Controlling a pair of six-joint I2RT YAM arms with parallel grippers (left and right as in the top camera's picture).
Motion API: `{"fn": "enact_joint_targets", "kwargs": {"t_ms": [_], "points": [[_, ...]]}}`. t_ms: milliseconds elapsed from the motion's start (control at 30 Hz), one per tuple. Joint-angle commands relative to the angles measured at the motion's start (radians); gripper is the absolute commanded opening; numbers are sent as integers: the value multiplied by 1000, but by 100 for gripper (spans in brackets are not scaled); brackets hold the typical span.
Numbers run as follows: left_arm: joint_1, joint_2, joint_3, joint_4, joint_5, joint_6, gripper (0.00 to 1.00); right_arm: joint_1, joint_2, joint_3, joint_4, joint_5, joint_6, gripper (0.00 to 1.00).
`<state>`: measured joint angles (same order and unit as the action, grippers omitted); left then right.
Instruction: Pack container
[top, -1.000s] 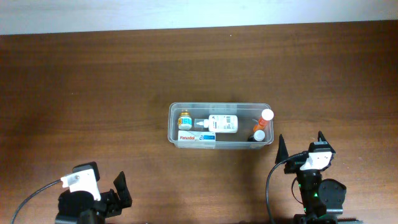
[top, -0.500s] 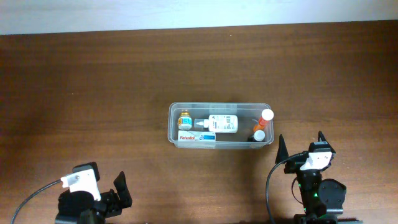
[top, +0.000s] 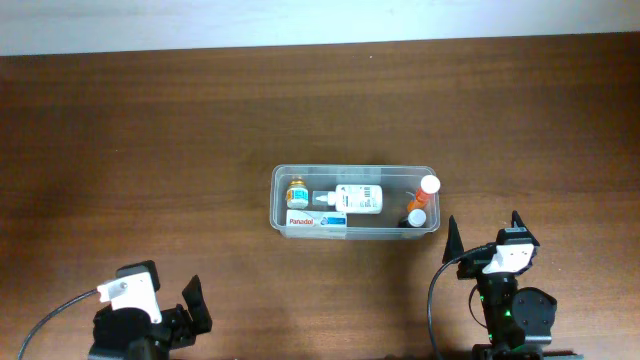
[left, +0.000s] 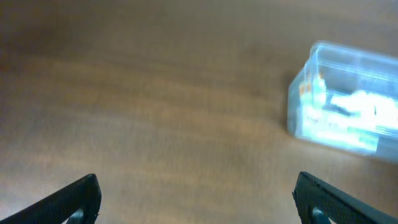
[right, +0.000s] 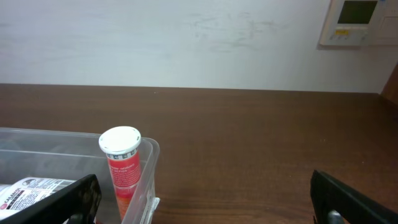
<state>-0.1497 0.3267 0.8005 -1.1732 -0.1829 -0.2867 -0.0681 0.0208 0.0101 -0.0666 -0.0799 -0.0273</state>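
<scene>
Near the right gripper (right: 205, 180), spread and empty like the left gripper (left: 196, 179), an orange tube (right: 124, 168) stands above the container (top: 275, 200) rim; any nudge might topple it out.

The container (top: 276, 200) is clear, the table (top: 150, 140) dark brown (orange tube (right: 125, 177), white cap (right: 120, 140)).

The container (top: 400, 168) sits mid-tabletop (top: 150, 140). Inside it, a small bottle (top: 297, 192) stands at the left end, a larger bottle (top: 359, 197) lies in the middle and a box (top: 316, 219) lies along the near wall. A tube (top: 427, 190) leans at the right end, with a second tube (top: 416, 216) nearer. The right gripper (top: 482, 224) is just in front of that end, and the left gripper (left: 196, 190) is well apart at near left
</scene>
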Motion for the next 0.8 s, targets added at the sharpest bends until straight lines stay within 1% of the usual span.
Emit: {"fn": "enact_joint_targets", "kwargs": {"t_ms": [0, 67, 167, 300, 367, 467, 533, 567, 633, 767], "points": [[-3, -77, -94, 98, -19, 50, 99, 2, -1, -5, -5, 5, -2, 98], [-3, -131, -181, 204, -12, 90, 99, 2, -1, -5, -5, 5, -2, 98], [-3, -224, -332, 383, 38, 163, 99, 2, -1, -5, -5, 5, -2, 98], [-3, -321, -513, 628, 64, 219, 99, 2, -1, -5, -5, 5, -2, 98], [-2, -320, -586, 768, 72, 259, 99, 2, -1, -5, -5, 5, -2, 98], [-2, -322, -711, 1003, 119, 365, 99, 2, -1, -5, -5, 5, -2, 98], [-2, -322, -798, 1126, 145, 380, 99, 2, -1, -5, -5, 5, -2, 98], [-2, -322, -789, 1085, 171, 381, 99, 2, -1, -5, -5, 5, -2, 98], [-4, -322, -788, 1094, 211, 379, 99, 2, -1, -5, -5, 5, -2, 98], [-4, -321, -788, 1088, 213, 379, 99, 2, -1, -5, -5, 5, -2, 99]]}}
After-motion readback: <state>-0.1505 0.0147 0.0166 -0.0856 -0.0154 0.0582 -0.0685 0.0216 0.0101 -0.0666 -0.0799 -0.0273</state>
